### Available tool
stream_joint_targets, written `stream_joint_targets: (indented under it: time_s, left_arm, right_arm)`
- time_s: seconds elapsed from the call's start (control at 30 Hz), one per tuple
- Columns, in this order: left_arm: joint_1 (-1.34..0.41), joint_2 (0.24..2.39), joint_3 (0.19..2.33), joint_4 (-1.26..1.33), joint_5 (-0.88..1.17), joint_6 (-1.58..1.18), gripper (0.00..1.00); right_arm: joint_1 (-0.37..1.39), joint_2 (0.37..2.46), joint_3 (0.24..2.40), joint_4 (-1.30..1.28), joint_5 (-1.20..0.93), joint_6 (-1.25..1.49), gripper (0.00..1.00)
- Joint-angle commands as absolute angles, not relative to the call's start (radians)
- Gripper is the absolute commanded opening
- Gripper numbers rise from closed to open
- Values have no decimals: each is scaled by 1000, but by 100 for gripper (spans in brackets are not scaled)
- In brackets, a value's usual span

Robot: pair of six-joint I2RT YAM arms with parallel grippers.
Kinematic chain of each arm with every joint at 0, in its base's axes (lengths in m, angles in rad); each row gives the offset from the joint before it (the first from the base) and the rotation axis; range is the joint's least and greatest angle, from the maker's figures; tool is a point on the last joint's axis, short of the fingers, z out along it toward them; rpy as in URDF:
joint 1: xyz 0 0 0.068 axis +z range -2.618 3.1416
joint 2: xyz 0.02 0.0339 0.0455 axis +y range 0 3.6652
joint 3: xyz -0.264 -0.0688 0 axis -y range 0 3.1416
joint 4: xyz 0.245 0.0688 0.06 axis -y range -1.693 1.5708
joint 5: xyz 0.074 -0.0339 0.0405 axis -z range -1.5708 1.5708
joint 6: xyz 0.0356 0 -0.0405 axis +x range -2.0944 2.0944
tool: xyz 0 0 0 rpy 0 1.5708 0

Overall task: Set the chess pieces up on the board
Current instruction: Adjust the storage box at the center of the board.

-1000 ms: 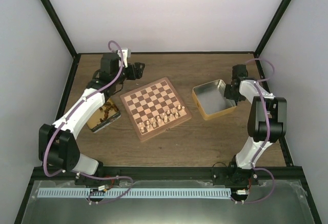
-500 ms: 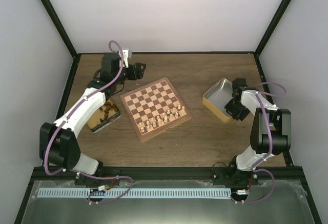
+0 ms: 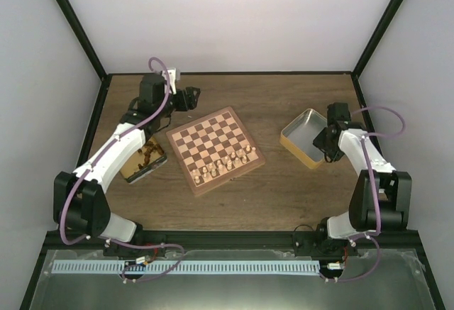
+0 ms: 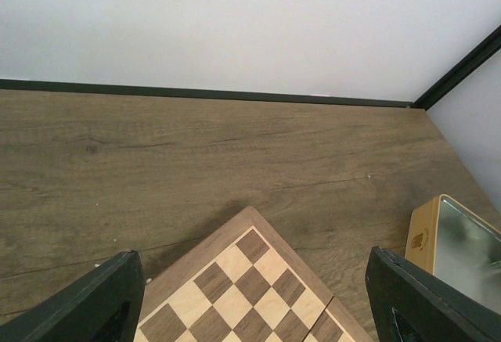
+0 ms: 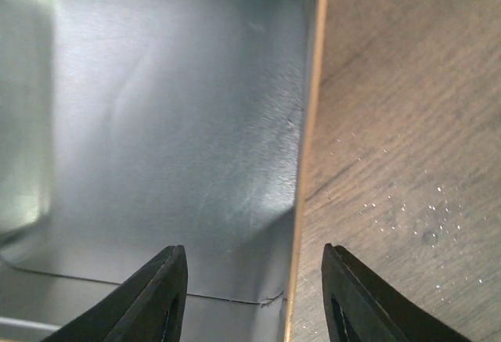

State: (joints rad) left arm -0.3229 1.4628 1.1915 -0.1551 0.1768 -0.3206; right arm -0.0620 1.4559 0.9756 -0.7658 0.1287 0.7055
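Note:
The board (image 3: pixel 215 147) lies at the table's middle, turned at an angle. Several pale chess pieces (image 3: pixel 228 162) stand on its near rows. Dark pieces lie in a tin (image 3: pixel 144 159) left of the board. My left gripper (image 3: pixel 190 99) is open and empty, hovering beyond the board's far left corner (image 4: pixel 249 275). My right gripper (image 3: pixel 328 142) is open at the right-hand tin (image 3: pixel 305 136). In the right wrist view its jaws (image 5: pixel 254 299) straddle the tin's wall (image 5: pixel 308 138), one finger (image 5: pixel 156 295) inside and the other outside, neither touching it. That tin's inside shows no pieces.
The right-hand tin also shows at the right edge of the left wrist view (image 4: pixel 458 236). A black frame rail (image 3: pixel 227 74) and white walls bound the table at the back and sides. Bare wood (image 3: pixel 277 196) lies in front of the board.
The right-hand tin has turned and shifted a little rightward. My right arm has swung its elbow outward and its gripper now sits at the tin's right side. The left arm has not moved.

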Motion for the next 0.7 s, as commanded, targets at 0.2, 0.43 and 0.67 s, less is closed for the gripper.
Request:
stream_joint_targets:
  time_s: [0.2,0.43,0.67]
  left_arm:
    - [-314,1401,1102,-109,127,-327,79]
    - [-299,1386,1042,-101,114,-310,79]
    - [-273,1390,1009,-105,114,-286,79]
  right_arm:
    - [-58,1388,1051,-697,55,581,60]
    - [-10,1406,1104,-672,-3,556,66]
    - [40,1460,1104,-614,-114,545,67]
